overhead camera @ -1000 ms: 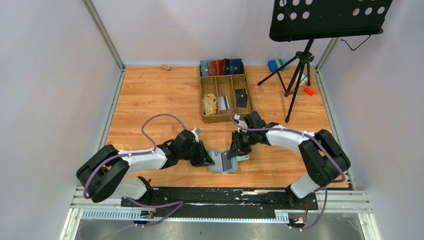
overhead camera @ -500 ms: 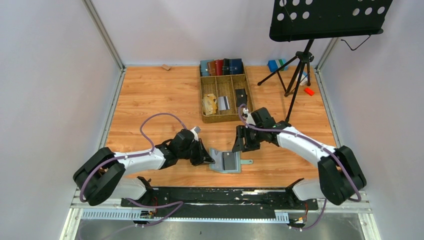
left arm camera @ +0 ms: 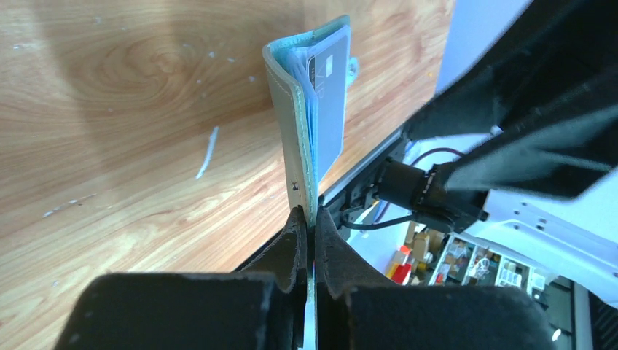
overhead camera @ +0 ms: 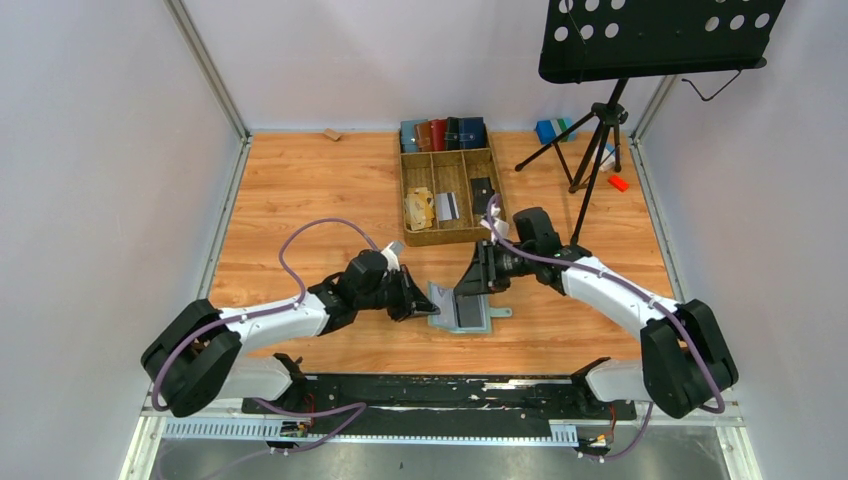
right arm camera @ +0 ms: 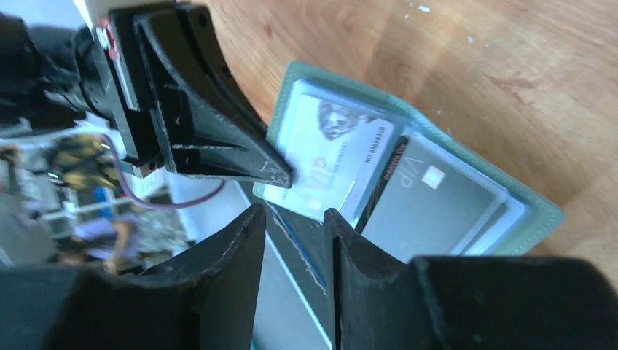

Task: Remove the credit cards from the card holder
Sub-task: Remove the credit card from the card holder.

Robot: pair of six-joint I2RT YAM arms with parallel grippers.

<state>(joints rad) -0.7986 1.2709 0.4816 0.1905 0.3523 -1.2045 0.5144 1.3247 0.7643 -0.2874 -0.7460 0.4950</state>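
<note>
The left claw [left arm camera: 310, 219] is clenched on the card holder [left arm camera: 291, 124], open and held up above the desk [left arm camera: 131, 109] straight ahead. The credit cards [right arm camera: 426, 200] lie just beyond the right claw [right arm camera: 294, 219]; its grip is unclear.

My left arm [overhead camera: 285, 320] and right arm [overhead camera: 610, 288] are white shells on black joints, each trailing a purple cable [overhead camera: 330, 220]; left gripper [left arm camera: 307, 219] and right gripper [right arm camera: 293, 213] are matte black wedges.
</note>
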